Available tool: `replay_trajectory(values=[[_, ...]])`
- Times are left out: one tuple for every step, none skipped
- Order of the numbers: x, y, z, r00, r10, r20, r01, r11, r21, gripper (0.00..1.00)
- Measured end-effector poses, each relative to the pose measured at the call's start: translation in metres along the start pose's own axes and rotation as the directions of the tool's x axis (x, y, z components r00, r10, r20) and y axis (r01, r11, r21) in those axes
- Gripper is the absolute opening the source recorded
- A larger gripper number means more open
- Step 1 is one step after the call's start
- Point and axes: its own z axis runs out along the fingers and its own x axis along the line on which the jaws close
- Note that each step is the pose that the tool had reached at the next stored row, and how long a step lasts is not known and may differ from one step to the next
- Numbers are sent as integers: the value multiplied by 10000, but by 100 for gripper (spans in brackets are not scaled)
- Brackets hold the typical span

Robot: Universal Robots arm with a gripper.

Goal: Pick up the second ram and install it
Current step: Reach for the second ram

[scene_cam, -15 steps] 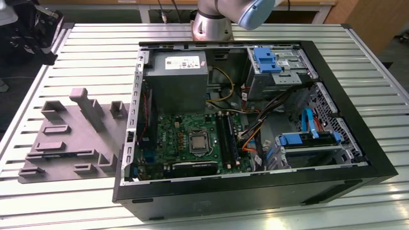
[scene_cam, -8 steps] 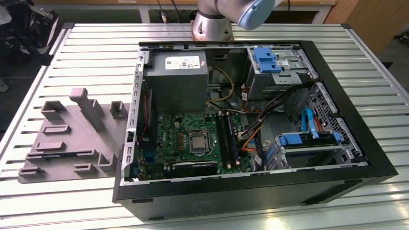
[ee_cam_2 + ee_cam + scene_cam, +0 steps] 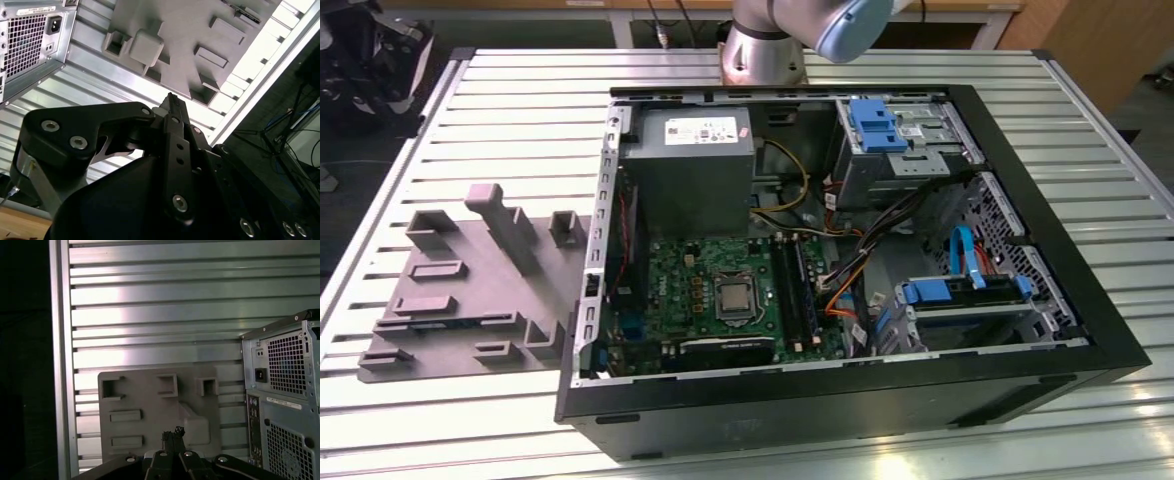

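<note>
Glare streaks on table slats (image 3: 150,315); case (image 3: 854,400) interior shadowed; tool (image 3: 172,100) dark.

The tray (image 3: 491,292) lies beside the computer case (image 3: 854,410) on the table (image 3: 480,120).

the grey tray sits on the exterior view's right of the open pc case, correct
Not quite: the grey tray sits on the exterior view's left of the open pc case, not its right. The exterior view shows this.

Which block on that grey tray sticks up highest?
The long narrow post on the grey tray; the other blocks around it sit much lower.
</note>
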Motion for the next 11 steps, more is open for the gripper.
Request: replay_trajectory(values=[[10,-1,0,10000,0,0,0,10000,0,11],[18,-1,1,10000,0,-1,0,10000,0,11],[27,-2,2,10000,0,0,0,10000,0,11],[34,-2,3,10000,1,0,-1,10000,0,11],[41,-3,3,10000,0,-1,0,10000,0,11],[49,-4,5,10000,1,-1,-1,10000,0,11],[58,-5,8,10000,1,-1,-1,10000,0,11],[65,-7,11,10000,0,-1,0,10000,0,11],[70,-9,14,10000,0,0,0,10000,-1,11],[75,-11,18,10000,-1,0,1,10000,-1,11],[79,-13,21,10000,0,0,0,10000,0,11]])
